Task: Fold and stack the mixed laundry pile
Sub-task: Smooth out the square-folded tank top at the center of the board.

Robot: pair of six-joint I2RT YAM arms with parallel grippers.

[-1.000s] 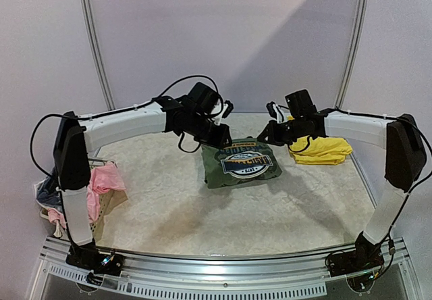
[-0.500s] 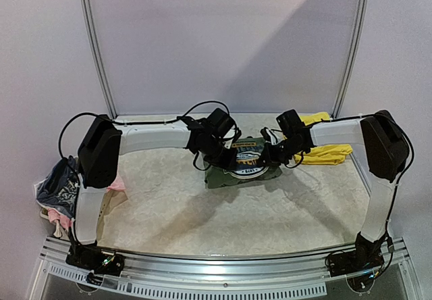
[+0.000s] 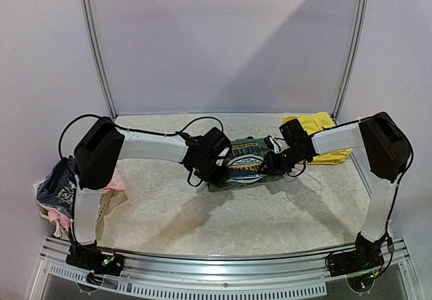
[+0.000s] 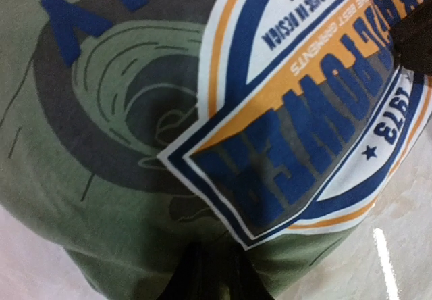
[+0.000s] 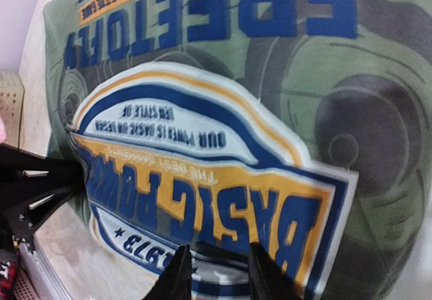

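- Jaws of the right arm (image 3: pixel 337 138) stand slightly parted, the two fingertips (image 5: pixel 181 276) resting apart on the printed badge of the olive-green top (image 3: pixel 244 159)
- Jaws of the left arm (image 3: pixel 152 148) show as one dark wedge at the bottom of the left wrist view, meeting the top's hem; whether they pinch the cloth I cannot tell
- That top lies as a compact shape on the pale surface (image 3: pixel 202 219) at the middle of the overhead view, between both jaws, with its blue, orange and white print facing up
- At the upper right lie the yellow shorts (image 3: pixel 309 120), partly behind the right arm
- At the left edge, the pink piece (image 3: pixel 115 182) and the blue-grey patterned piece (image 3: pixel 57 186) sit by the mesh basket (image 3: pixel 108 203)
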